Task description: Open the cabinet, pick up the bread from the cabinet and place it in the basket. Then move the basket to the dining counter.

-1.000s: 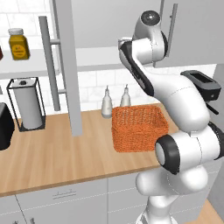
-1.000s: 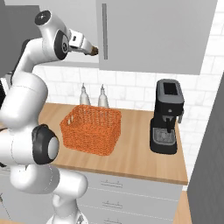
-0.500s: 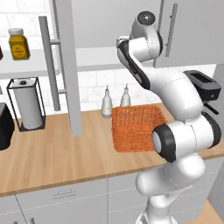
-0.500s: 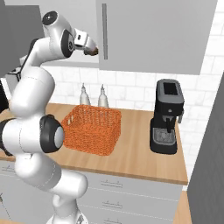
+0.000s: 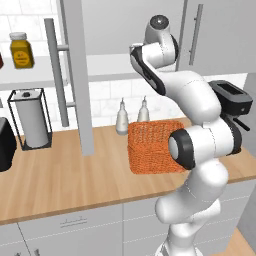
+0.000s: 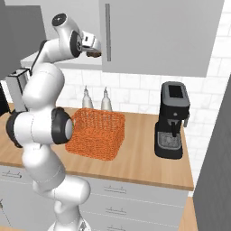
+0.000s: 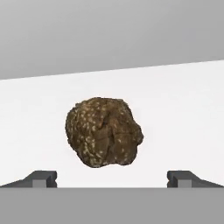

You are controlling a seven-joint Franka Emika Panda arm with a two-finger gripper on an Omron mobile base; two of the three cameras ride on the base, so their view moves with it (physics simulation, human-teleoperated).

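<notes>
A round brown seeded bread (image 7: 104, 131) lies on the white shelf (image 7: 183, 109) inside the cabinet. My gripper (image 7: 112, 178) is open, its fingertips (image 7: 40, 178) spread wide to either side just short of the loaf, with nothing held. The cabinet door (image 5: 75, 75) stands swung open, edge-on, its long silver handle (image 5: 56, 75) facing left. The arm reaches up, and the gripper (image 6: 93, 50) is level with the shelf edge; the hand (image 5: 134, 50) points into the cabinet. The orange woven basket (image 5: 152, 145) rests on the wood worktop, directly below the raised arm.
Two white bottles (image 5: 122, 117) stand behind the basket against the tiles. A black coffee machine (image 6: 171, 122) sits to its right. A paper-towel holder (image 5: 30, 117) and a yellow jar (image 5: 21, 50) on the shelf are at the left. A second shut grey door (image 6: 158, 31) hangs right of the gripper.
The arm's lower links have swung round while the hand stayed up at the cabinet shelf, shifting only slightly toward it. The basket and the door have not moved.
</notes>
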